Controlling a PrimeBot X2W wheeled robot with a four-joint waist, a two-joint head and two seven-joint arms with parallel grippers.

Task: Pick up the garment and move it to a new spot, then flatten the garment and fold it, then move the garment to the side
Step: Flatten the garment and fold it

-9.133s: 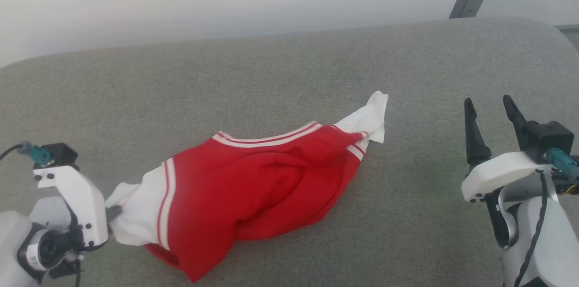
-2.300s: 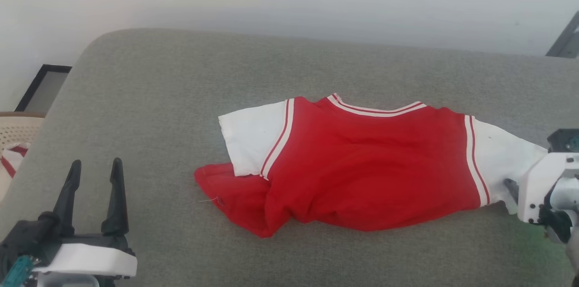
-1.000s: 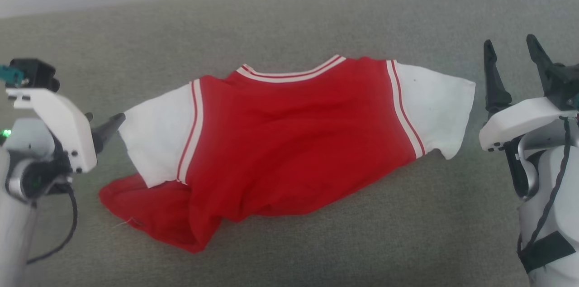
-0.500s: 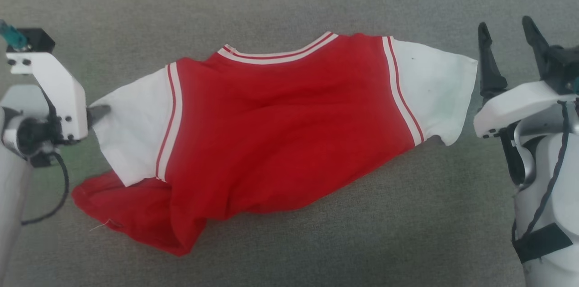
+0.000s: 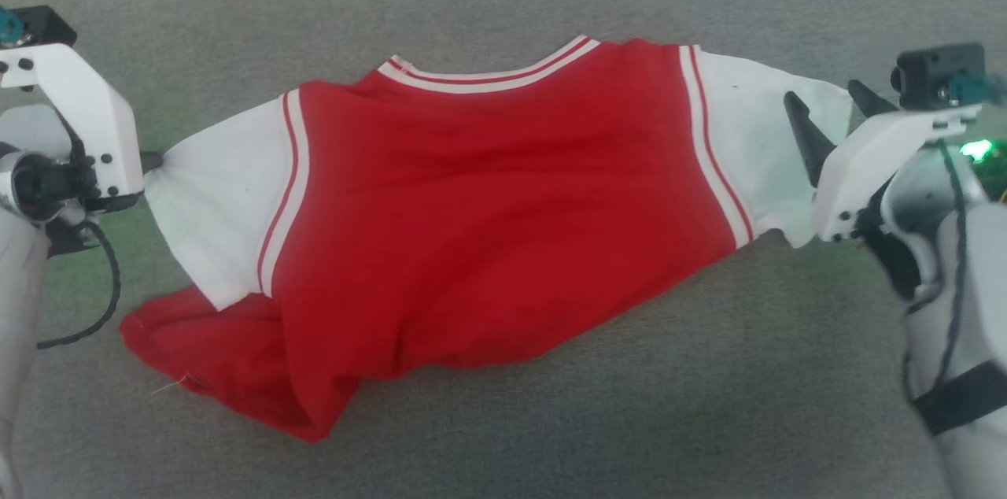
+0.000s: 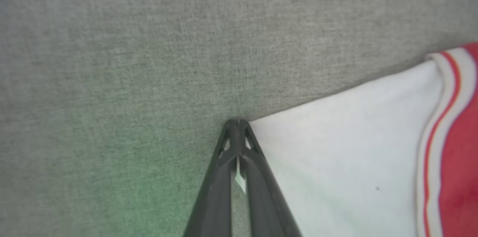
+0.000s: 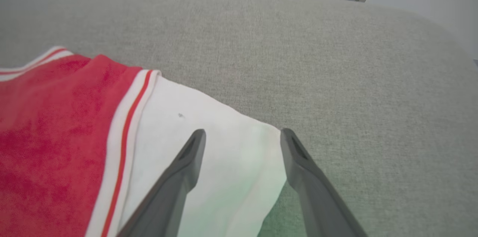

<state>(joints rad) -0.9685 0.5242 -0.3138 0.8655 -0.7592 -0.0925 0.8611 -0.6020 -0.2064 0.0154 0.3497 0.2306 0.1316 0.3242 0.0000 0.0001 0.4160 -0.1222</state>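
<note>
Nearest the camera: bunched hem (image 5: 220,361) of the garment (image 5: 488,208), a red short-sleeved T-shirt of soft cloth with white sleeves and striped trim, tucked under itself at the lower left on the grey woven upholstered surface (image 5: 551,436). Not yet flat.

Mid-field, left: left gripper (image 5: 153,162), beside the white left sleeve (image 5: 212,208) earlier, now clamped shut on that sleeve's outer corner. Sliver of white cloth pinched between the dark fingers (image 6: 261,181) in the left wrist view.

Mid-field, right: right gripper (image 5: 824,109), upright and clear of the cloth a moment earlier, now tipped down over the end of the white right sleeve (image 5: 775,153). Jaws wide apart, astride the sleeve edge, holding nothing.

Farthest: striped collar (image 5: 488,74), lying smooth toward the far side.

Reading for the task: flattening stage under way. One sleeve secured, the other probably next to be taken, likely ahead of a two-handed outward stretch. Near hem still to be drawn out before any fold.
</note>
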